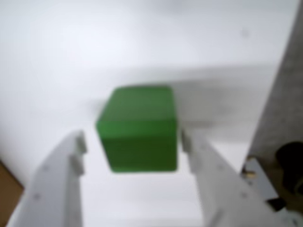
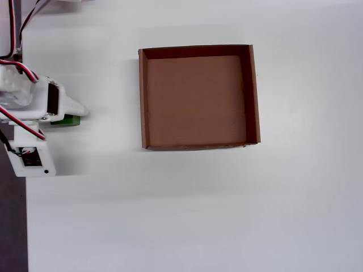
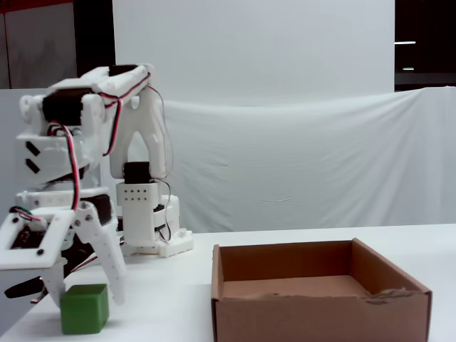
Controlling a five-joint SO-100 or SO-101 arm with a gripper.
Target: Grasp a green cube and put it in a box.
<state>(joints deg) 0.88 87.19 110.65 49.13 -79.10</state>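
The green cube (image 1: 139,130) rests on the white table at the far left of the overhead view (image 2: 68,119), mostly covered by the arm. In the fixed view it sits at the lower left (image 3: 85,308). My gripper (image 1: 133,142) is open and straddles the cube, one white finger on each side, with a gap on the left and the right finger close to it. It stands low over the cube in the fixed view (image 3: 85,299) and in the overhead view (image 2: 71,113). The brown cardboard box (image 2: 254,96) is empty, to the right of the cube (image 3: 320,306).
The arm's white base (image 3: 146,235) stands behind the gripper, with red and black wires. The table's left edge (image 2: 17,226) runs close to the gripper, with dark floor beyond. A white cloth backdrop (image 3: 299,164) hangs behind the table.
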